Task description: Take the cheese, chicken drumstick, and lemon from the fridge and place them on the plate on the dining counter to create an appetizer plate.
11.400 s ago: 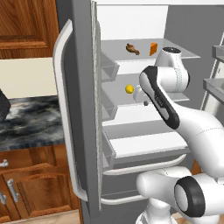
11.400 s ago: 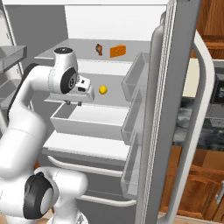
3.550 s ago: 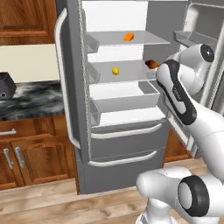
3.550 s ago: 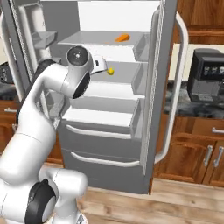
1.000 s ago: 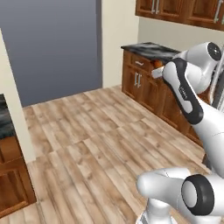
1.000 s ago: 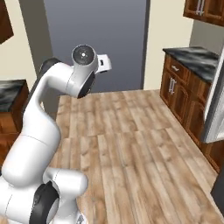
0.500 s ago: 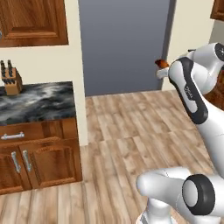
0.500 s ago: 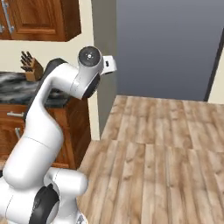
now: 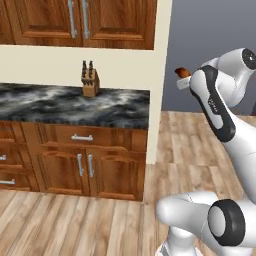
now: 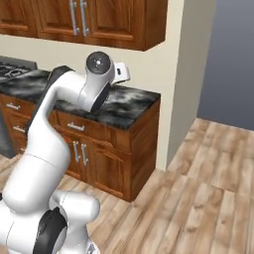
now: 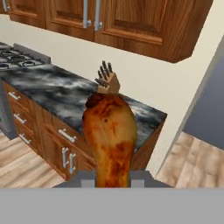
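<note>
gripper (image 11: 113, 183) closing on drumstick (image 11: 110, 135), centre frame, fat end up | carrying in transit; tabletop (image 9: 60, 105) with knife block (image 9: 90, 82) at left | risk: thin bone-end grip slipping while base is turning

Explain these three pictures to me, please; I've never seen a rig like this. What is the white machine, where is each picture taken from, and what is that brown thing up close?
It is a rendered kitchen. The white machine is a robot arm on a driving base. Two pictures come from cameras on the base, left and right behind the arm. The third comes from a camera on the hand, looking along the gripper. The gripper is shut on a chicken drumstick, the brown thing up close. Ahead is a marbled wall counter carrying a knife block, with wooden cabinets above.
</note>
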Robot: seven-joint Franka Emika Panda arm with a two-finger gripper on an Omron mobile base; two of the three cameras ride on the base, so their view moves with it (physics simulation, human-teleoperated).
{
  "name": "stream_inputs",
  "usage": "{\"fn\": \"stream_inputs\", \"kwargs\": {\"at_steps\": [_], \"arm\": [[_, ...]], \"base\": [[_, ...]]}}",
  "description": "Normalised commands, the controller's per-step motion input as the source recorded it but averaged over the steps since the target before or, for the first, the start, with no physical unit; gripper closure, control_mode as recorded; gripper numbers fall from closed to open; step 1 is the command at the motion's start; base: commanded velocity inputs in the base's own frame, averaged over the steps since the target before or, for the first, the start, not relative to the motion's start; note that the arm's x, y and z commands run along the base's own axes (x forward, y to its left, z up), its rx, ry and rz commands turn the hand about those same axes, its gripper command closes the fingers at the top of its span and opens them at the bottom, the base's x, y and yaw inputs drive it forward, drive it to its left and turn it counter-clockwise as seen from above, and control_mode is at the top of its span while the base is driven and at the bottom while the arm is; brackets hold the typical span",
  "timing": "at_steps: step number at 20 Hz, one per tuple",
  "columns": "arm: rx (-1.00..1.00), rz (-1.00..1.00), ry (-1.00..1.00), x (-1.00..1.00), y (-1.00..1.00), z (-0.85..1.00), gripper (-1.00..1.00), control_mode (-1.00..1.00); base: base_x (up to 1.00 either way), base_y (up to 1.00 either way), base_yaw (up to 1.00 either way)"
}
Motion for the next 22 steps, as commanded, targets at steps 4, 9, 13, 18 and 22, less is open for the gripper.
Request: {"fn": "stream_inputs", "kwargs": {"at_steps": [4,9,13,18,22], "arm": [[0.00,0.00,0.00,0.00,0.00,0.00,1.00,1.00],[0.00,0.00,0.00,0.00,0.00,0.00,1.00,1.00],[0.00,0.00,0.00,0.00,0.00,0.00,1.00,1.00],[0.00,0.00,0.00,0.00,0.00,0.00,1.00,1.00],[0.00,0.00,0.00,0.00,0.00,0.00,1.00,1.00]], "base": [[-0.60,-0.06,0.76],[-0.40,0.00,0.78],[-0.61,0.00,0.78],[-0.80,-0.04,0.76],[-0.95,-0.08,0.70]]}}
